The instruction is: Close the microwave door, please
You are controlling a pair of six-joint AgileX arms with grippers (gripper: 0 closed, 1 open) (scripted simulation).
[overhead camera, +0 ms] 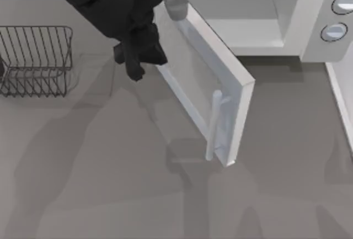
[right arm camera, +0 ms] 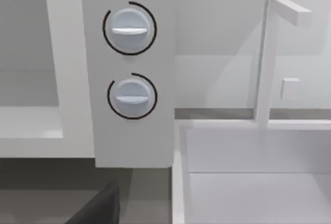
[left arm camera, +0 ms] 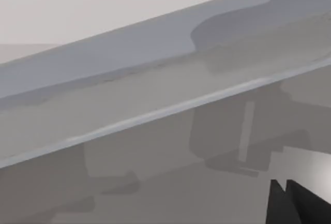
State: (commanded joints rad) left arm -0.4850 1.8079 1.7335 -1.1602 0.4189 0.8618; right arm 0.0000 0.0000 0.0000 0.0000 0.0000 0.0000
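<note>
The microwave door [overhead camera: 207, 84] stands swung out from the microwave [overhead camera: 265, 12] at the table's far side, and you see the left gripper [overhead camera: 138, 59] just beside its outer face, near the hinge; whether its fingers are apart you cannot tell. A wire rack [overhead camera: 36, 59] sits far left. Your left wrist view runs along the door's window [left arm camera: 155, 79]. Your right wrist view faces two unlabelled knobs [right arm camera: 129, 27].

Even, soft light; faint overlapping shadows across the table [overhead camera: 110, 184].
</note>
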